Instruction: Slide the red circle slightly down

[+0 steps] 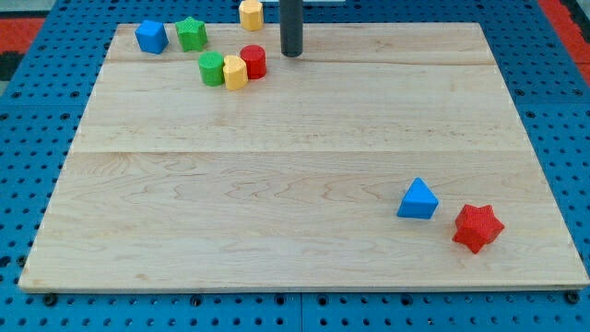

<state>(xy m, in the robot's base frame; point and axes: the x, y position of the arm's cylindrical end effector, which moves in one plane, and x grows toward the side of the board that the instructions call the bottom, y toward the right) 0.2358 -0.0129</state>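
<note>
The red circle (253, 62) stands near the view's top, left of centre, on the wooden board (304, 175). It touches a yellow block (235, 72), which touches a green circle (212, 69) on its left. My tip (291, 53) is a dark rod ending just to the right of the red circle and slightly above it, a small gap apart.
A blue block (151, 37) and a green star (192, 33) sit at the top left. Another yellow block (251, 14) is at the top edge, left of the rod. A blue triangle (418, 199) and a red star (477, 228) lie at the lower right.
</note>
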